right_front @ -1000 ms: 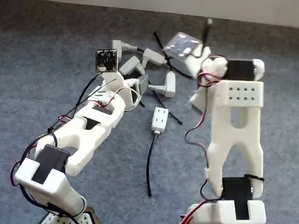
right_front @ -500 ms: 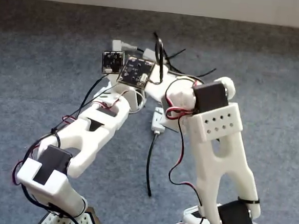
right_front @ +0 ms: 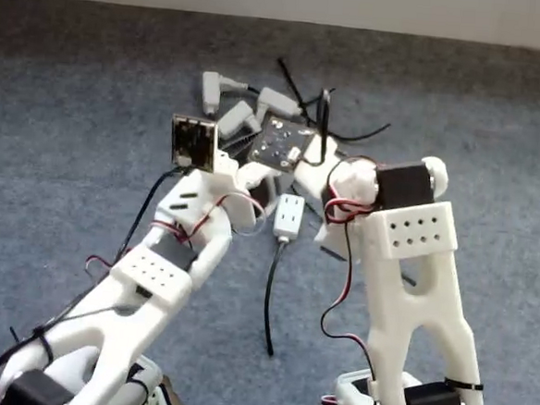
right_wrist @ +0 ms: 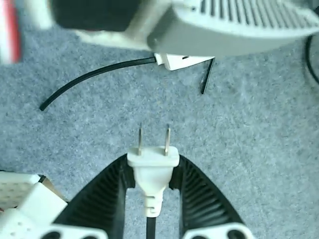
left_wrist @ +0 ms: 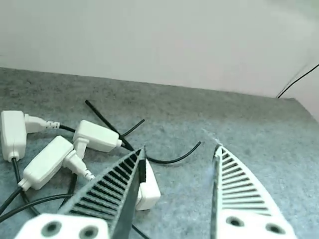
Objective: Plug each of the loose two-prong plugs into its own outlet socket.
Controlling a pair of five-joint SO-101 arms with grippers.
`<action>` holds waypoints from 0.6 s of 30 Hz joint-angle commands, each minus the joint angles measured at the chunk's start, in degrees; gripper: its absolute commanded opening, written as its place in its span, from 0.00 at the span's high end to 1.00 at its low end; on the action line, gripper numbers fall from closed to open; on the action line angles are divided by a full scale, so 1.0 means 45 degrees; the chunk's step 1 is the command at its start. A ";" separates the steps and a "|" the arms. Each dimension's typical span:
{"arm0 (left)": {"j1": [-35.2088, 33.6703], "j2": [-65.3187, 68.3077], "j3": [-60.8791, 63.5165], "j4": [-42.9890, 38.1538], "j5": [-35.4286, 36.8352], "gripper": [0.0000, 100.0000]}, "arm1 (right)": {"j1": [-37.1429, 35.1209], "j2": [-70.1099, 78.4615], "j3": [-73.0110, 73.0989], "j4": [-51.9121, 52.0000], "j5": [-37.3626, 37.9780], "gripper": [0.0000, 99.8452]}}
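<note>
**Worktop**: grey, felt-like; carries all the items below.

**My right arm**: just beside the outlet socket. Right jaws clenched on one two-prong plug.

**My left arm**: just beside the outlet socket, on the side opposite my right arm. Left jaws released, nothing between them.

**Outlet socket**: white, flat on the worktop between my arms, with its long axis running from the arm bases toward the loose plugs. The black cable leaves the end nearer the bases.

**Loose plugs**: a white cluster with black cords beyond the outlet socket, near my left jaws.

**Held plug**: body in line with my right jaws, prongs pointing straight out toward the outlet socket's cable end. That end shows just past the prongs, apart from them, under my left arm's hardware.

**Judgement:** the right arm is the one placed to insert. The socket's slotted face seems to look upward, so the prongs likely need tipping down over it.
</note>
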 commanded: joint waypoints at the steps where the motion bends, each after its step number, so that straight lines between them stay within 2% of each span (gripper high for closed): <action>1: 0.0322 -0.1514 0.0322 -0.0234 0.0059 0.77 | 0.0186 -0.0498 0.0713 -0.0908 0.0039 0.99; 10: 0.1670 -0.2374 0.1592 -0.0234 -0.0039 0.77 | -0.0147 -0.0498 0.1123 -0.3389 -0.1035 0.99; 18: 0.1631 -0.2354 0.2139 -0.0293 -0.0039 0.77 | -0.1045 -0.0518 0.0244 -0.2921 -0.1055 0.99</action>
